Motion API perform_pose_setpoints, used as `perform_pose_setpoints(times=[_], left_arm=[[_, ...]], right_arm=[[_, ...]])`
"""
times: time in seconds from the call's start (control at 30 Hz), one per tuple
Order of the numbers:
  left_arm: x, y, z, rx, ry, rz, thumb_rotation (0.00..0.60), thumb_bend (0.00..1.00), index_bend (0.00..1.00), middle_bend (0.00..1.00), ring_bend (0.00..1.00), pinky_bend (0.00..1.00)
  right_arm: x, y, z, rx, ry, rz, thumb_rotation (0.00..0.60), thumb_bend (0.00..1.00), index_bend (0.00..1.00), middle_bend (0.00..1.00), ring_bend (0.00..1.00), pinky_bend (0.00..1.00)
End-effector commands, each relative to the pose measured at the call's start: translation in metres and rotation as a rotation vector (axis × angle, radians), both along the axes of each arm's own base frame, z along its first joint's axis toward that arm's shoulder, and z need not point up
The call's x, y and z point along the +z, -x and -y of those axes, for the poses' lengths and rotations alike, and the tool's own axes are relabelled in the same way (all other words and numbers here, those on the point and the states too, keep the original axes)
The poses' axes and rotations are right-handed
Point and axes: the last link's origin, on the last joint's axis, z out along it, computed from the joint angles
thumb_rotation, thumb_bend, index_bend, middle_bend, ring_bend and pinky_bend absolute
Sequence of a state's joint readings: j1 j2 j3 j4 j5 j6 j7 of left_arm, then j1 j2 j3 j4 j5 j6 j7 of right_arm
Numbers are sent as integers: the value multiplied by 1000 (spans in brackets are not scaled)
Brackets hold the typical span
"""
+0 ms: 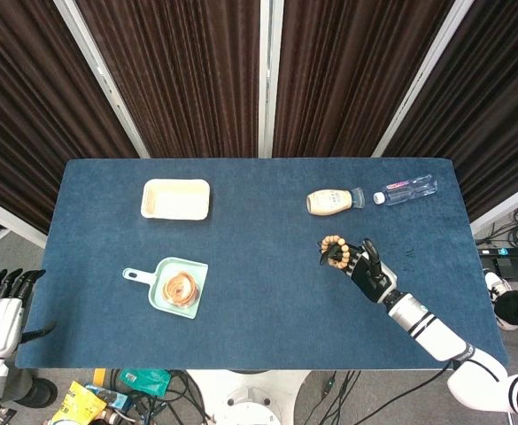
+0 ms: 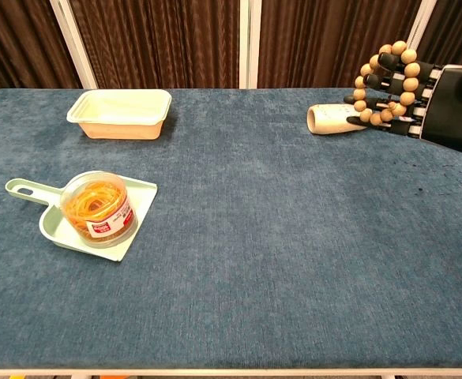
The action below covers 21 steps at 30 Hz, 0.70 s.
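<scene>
A wooden bead bracelet (image 1: 332, 248) (image 2: 385, 87) hangs looped over the fingers of my right hand (image 1: 366, 266) (image 2: 445, 108). The hand holds it above the blue table (image 1: 259, 336), right of centre, with the fingers stretched toward the left. Behind the hand a cream squeeze bottle (image 1: 329, 202) (image 2: 330, 118) lies on its side. My left hand (image 1: 2, 306) hangs off the table's near left corner with its fingers apart and nothing in it; only the head view shows it.
A clear water bottle (image 1: 406, 189) lies at the far right beside the squeeze bottle. A cream tray (image 1: 176, 198) (image 2: 120, 113) sits at the far left. Nearer, a mint handled tray (image 1: 135, 275) (image 2: 25, 189) carries a tub of rubber bands (image 1: 181, 289) (image 2: 96, 209).
</scene>
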State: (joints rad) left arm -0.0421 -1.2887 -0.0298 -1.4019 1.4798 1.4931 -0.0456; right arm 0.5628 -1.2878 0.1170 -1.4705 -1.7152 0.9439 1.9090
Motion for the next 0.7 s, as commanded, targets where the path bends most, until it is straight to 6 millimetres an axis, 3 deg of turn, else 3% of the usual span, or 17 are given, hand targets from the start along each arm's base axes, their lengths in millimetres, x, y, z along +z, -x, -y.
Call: perform_pose_setpoints(times=[0.03, 0.43, 0.7], left_arm=[[0, -1, -1, 1, 0, 2, 600, 0, 160, 164, 80, 21], [-1, 0, -1, 9, 5, 2, 600, 0, 160, 164, 80, 21], [0, 1, 0, 11, 3, 0, 600, 0, 160, 164, 80, 21]], right_arm=[[-5, -3, -1, 4, 119, -39, 129, 1, 541, 480, 56, 0], [-14, 6, 2, 36, 304, -223, 126, 267, 632, 582, 187, 0], [-19, 7, 0, 11, 298, -163, 127, 383, 692, 625, 233, 0]])
